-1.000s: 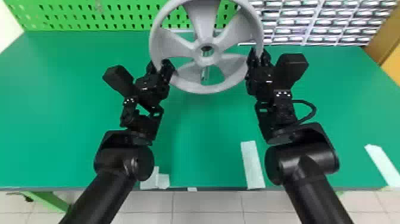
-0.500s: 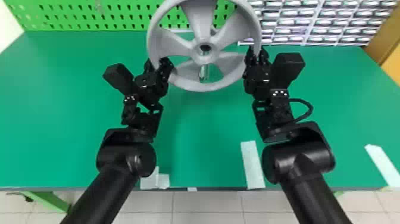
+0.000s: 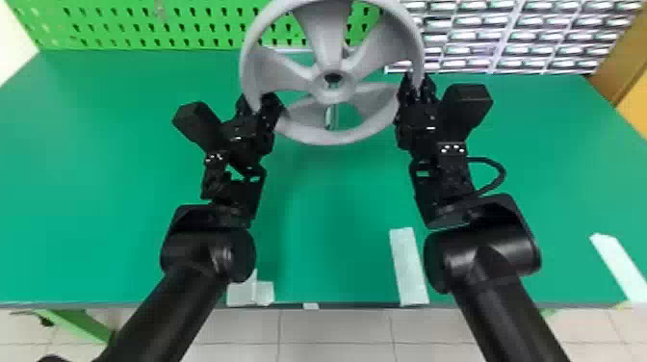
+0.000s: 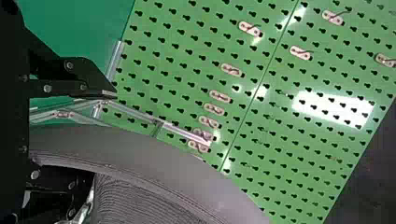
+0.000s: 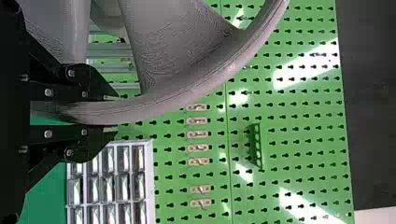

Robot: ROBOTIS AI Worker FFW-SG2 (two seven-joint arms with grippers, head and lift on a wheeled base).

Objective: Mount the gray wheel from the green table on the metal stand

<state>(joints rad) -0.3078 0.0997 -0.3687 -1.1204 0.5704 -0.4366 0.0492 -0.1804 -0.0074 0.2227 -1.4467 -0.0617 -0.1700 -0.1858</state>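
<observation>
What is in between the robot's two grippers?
The gray wheel is. The head view shows it reaching all the way across from the left gripper to the right gripper.

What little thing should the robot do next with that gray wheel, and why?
I'd probably close the left gripper on the gray wheel: a gap separates its rim from one finger, while the right gripper pinches the opposite side.

Soft shadow is darkening the middle of the flat green tabletop [image 3: 313, 192], while hard white glare is streaking the green perforated pegboard [image 4: 280, 140].
</observation>
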